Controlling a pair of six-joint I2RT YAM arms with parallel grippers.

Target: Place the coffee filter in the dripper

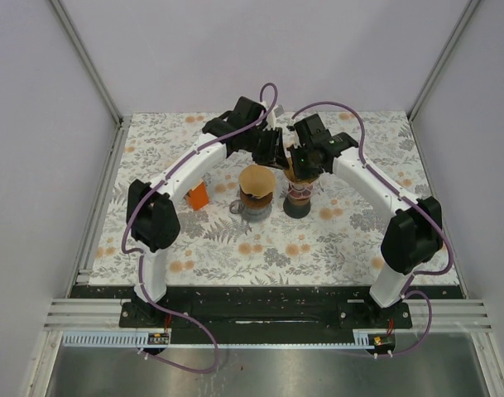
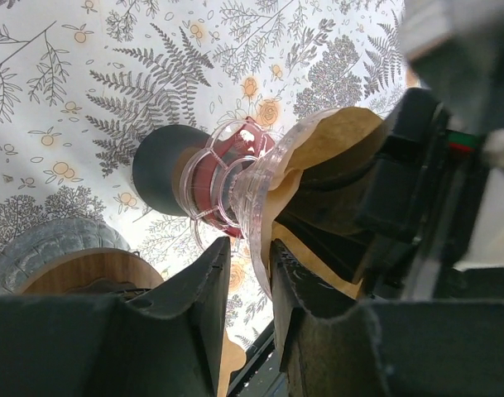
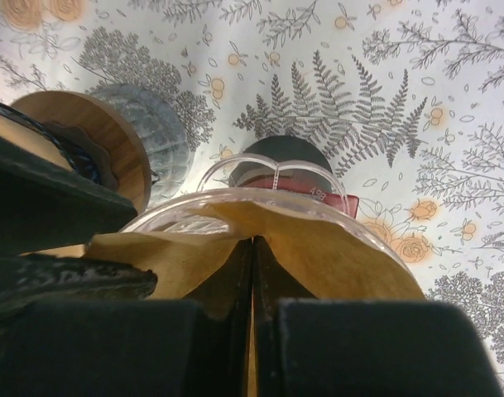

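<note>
The clear plastic dripper (image 1: 300,195) stands on a red collar and a dark base (image 3: 285,151) at the table's middle. A brown paper coffee filter (image 3: 343,256) lies spread inside the dripper's rim (image 3: 235,201). My right gripper (image 3: 252,245) is shut on a fold of the filter, above the dripper (image 1: 304,165). My left gripper (image 2: 247,248) is narrowly open. Its jaws straddle the dripper's rim (image 2: 256,207) and the filter edge; the rim lies against one finger, with a gap to the other. In the top view it hangs just left of the dripper (image 1: 272,149).
A wooden holder on a grey ribbed glass base (image 1: 256,201), with brown filters on top, stands close left of the dripper and shows in the right wrist view (image 3: 111,141). An orange object (image 1: 199,196) lies further left. Pale lavender walls enclose the floral table mat (image 1: 351,240).
</note>
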